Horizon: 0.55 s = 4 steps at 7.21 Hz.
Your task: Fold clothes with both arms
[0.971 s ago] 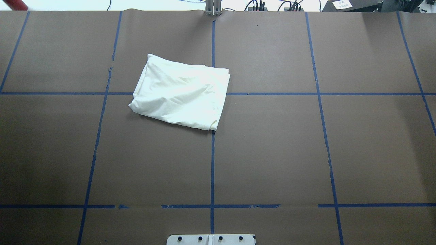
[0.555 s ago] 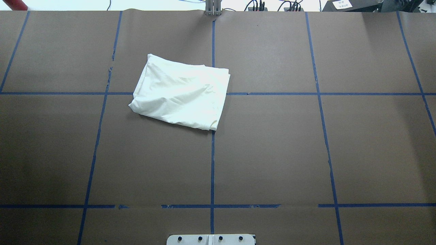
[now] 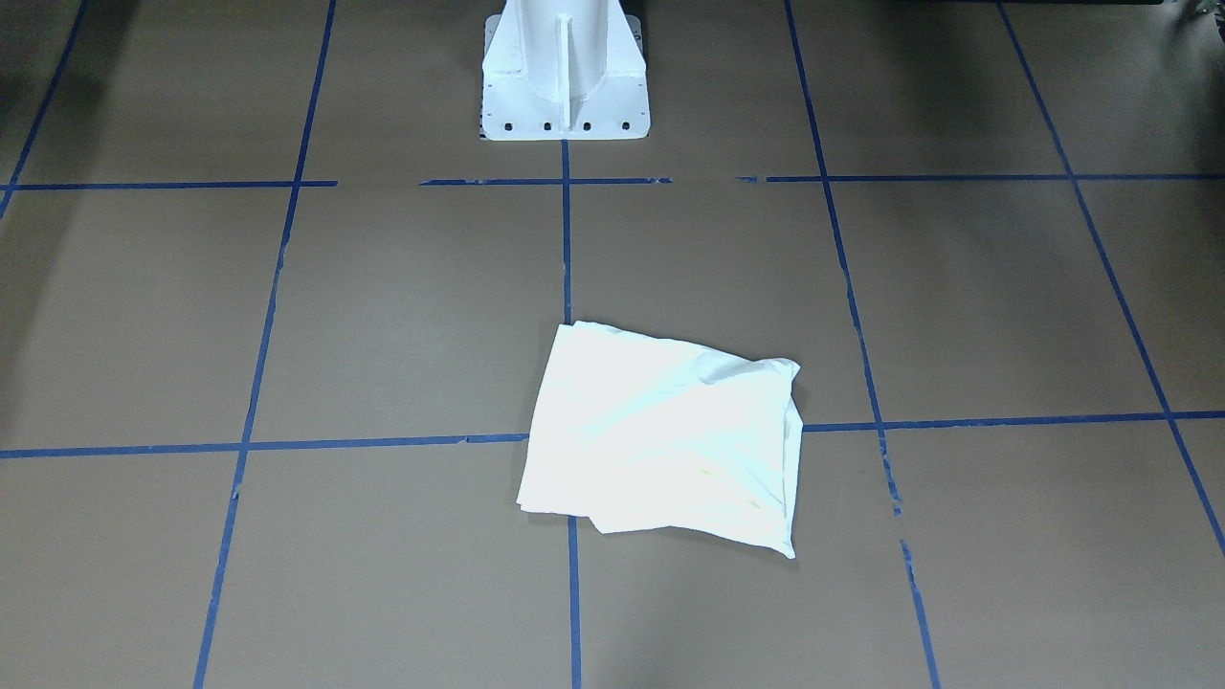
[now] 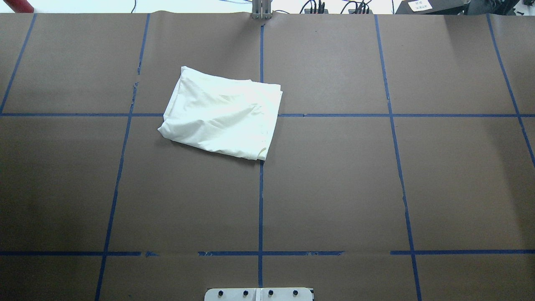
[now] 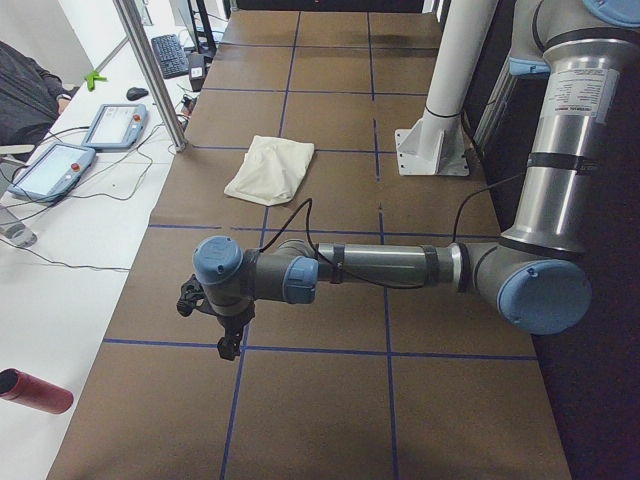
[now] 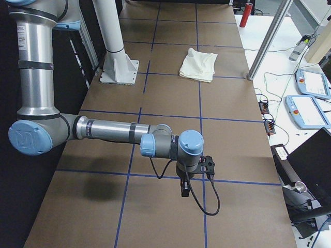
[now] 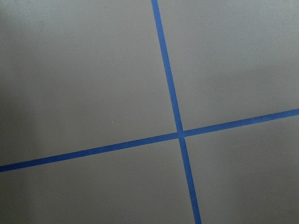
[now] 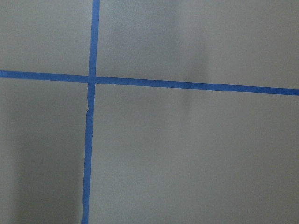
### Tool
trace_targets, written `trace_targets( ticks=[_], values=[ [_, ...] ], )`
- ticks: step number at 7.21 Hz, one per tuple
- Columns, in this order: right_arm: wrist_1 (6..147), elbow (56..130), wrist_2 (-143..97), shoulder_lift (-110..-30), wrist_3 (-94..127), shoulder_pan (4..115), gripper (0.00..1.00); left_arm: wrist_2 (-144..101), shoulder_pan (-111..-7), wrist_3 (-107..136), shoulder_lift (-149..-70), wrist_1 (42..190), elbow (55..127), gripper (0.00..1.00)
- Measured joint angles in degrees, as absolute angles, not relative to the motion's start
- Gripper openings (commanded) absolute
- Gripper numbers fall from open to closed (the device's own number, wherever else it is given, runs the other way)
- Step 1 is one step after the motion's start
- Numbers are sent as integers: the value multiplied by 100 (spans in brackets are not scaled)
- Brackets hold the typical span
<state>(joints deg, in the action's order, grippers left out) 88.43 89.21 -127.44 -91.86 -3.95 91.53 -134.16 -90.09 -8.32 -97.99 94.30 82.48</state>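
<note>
Shirt (image 4: 221, 115) lies on the table (image 4: 334, 188) between the middle and the far edge, on my left half. Its right edge touches the centre tape line (image 4: 261, 200). It is a compact, skewed rectangle, plain cream side up, creased across the top.

Both arms are out at the table ends, well apart from the shirt. Left gripper (image 5: 205, 305) hangs over the left end, right gripper (image 6: 202, 166) over the right end. Neither holds cloth, but I cannot tell how wide the jaws stand, since they show only in the side views.

I judge the folding as good as done and this step as parking. To do it well I'd keep both wrists high and out at the ends, with the cables off the paper so nothing drags the pile. If one more fold is wanted, I'd bring both grippers in together on the two corners nearest the pedestal (image 3: 563, 67), pinch every layer and lift evenly. The cloth looks soft and would slip if one side leads.

Hard to make out:
- The print is not visible from any view.
- The layer count is hidden, though an under-layer peeks out at one far corner.
- The wrist views show only brown paper and a tape crossing, with no fingers in them.
- The overhead and front views show no arms.
</note>
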Motion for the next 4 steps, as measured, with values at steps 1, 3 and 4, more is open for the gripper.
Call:
trace_targets(
  ticks=[1, 3, 4],
  values=[
    [8847, 8919, -12746, -9201, -395, 9151, 100, -13414, -9009, -834, -9800, 9430, 8248, 100],
    [8845, 8919, -12752, -9224, -395, 9150, 100, -13404, -9009, -835, -9800, 9431, 8250, 100],
    [8843, 8920, -12753, -9226, -395, 9150, 100, -13396, -9009, -833, -9800, 9431, 8250, 100]
  ],
)
